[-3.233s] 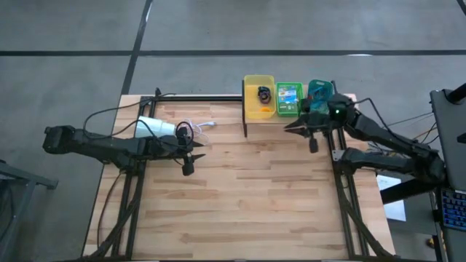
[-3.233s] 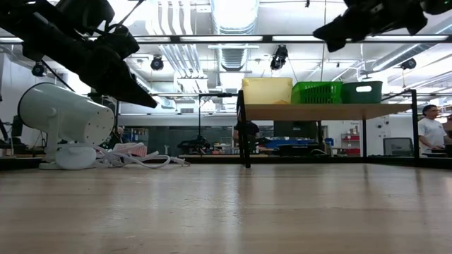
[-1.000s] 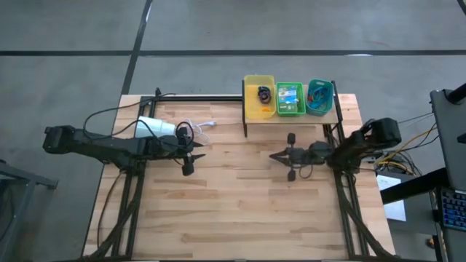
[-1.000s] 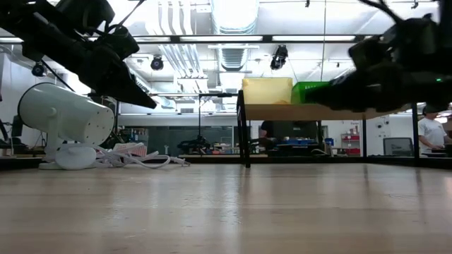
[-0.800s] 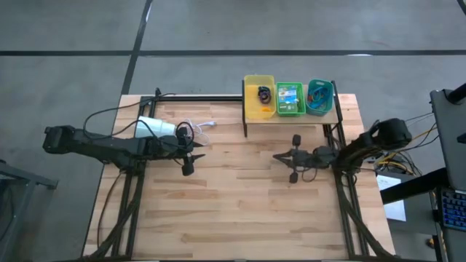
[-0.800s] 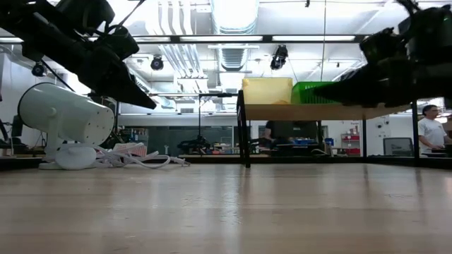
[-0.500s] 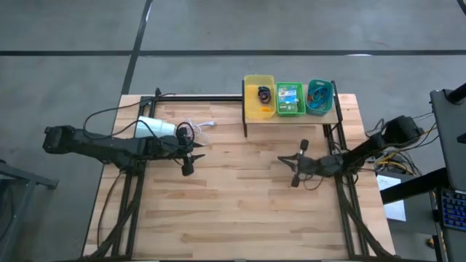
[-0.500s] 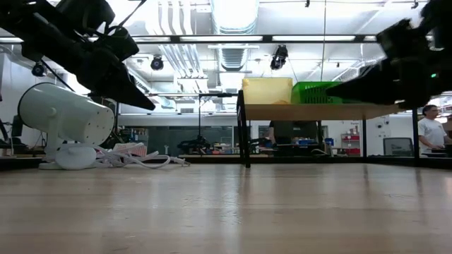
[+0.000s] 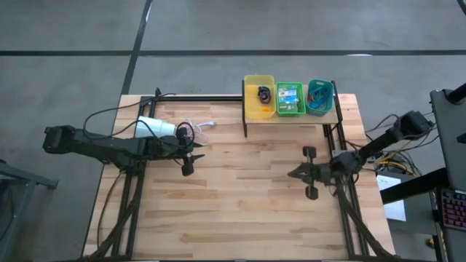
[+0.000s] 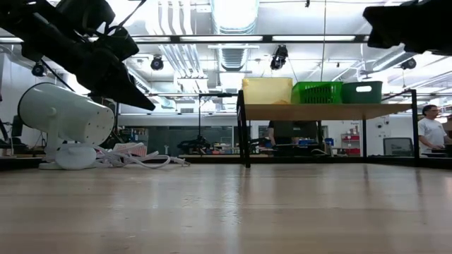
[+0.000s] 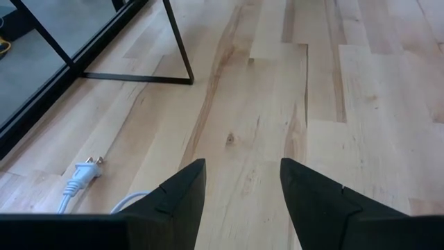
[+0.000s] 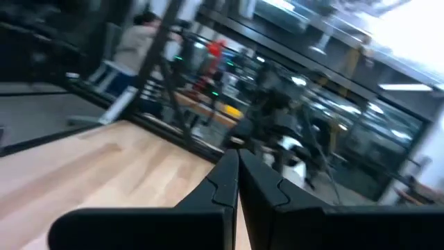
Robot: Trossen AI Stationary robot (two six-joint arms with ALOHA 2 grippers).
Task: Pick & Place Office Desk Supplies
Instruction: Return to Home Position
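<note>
we see the left gripper [image 9: 195,154] hanging over the left half of the table [image 9: 240,218], a little nearer than the white lamp [image 9: 154,127] that sits at the far left with its cord [image 9: 198,126] curled beside it. in the left wrist view its two fingers [image 11: 182,193] stand apart with bare wood showing between them, so it is partly open and has hold of nothing; the cord's plug [image 11: 84,171] lies on the wood off to one side. the right gripper [image 9: 295,175] is over the right part of the table, pointing left, nearer than the shelf [image 9: 290,118] and well apart from it. in the right wrist view its fingers [image 12: 223,182] are pressed together with nothing between them. the supplies are all up on the shelf at the far right of the table, inside three bins standing side by side. the yellow bin [image 9: 250,109] on the left holds dark loops [image 9: 263,93], the green bin [image 9: 289,111] in the middle holds a crayon box [image 9: 289,94], and the teal bin [image 9: 329,93] on the right holds coloured loops [image 9: 317,100]. in the low view the bins stand in a row on the shelf, above the table top, and a person [image 10: 429,130] stands in the room far off to the right.
</note>
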